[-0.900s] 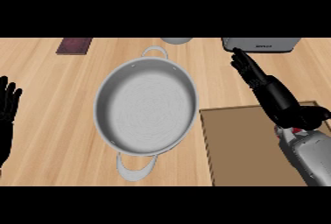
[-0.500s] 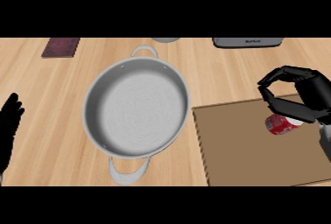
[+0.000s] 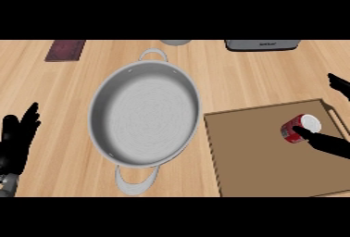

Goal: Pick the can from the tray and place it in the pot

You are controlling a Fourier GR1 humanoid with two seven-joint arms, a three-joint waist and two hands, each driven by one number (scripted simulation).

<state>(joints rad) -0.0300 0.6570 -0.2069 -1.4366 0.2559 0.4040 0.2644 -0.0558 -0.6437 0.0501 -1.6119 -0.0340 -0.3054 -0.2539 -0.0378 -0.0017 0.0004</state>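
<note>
The red can (image 3: 299, 128) with a white end sits on the brown tray (image 3: 259, 157) at the right, near the tray's far right corner. My right hand (image 3: 329, 145) comes in from the right edge with fingers spread. One dark finger tip touches the can's near side, and another finger (image 3: 339, 86) shows well above the can, apart from it. The hand is not closed round the can. The grey pot (image 3: 145, 118), with two handles and nothing in it, stands in the middle of the counter, left of the tray. My left hand (image 3: 18, 139) rests open at the left edge.
A dark red book (image 3: 65, 50) lies at the far left. A grey appliance (image 3: 262, 44) stands at the far right edge of the counter, and a grey round object (image 3: 176, 42) shows at the top behind the pot.
My right hand, curled over the can half a second ago, has spread and drawn back toward the right edge, leaving the can uncovered. The left hand has moved right, further into view.
</note>
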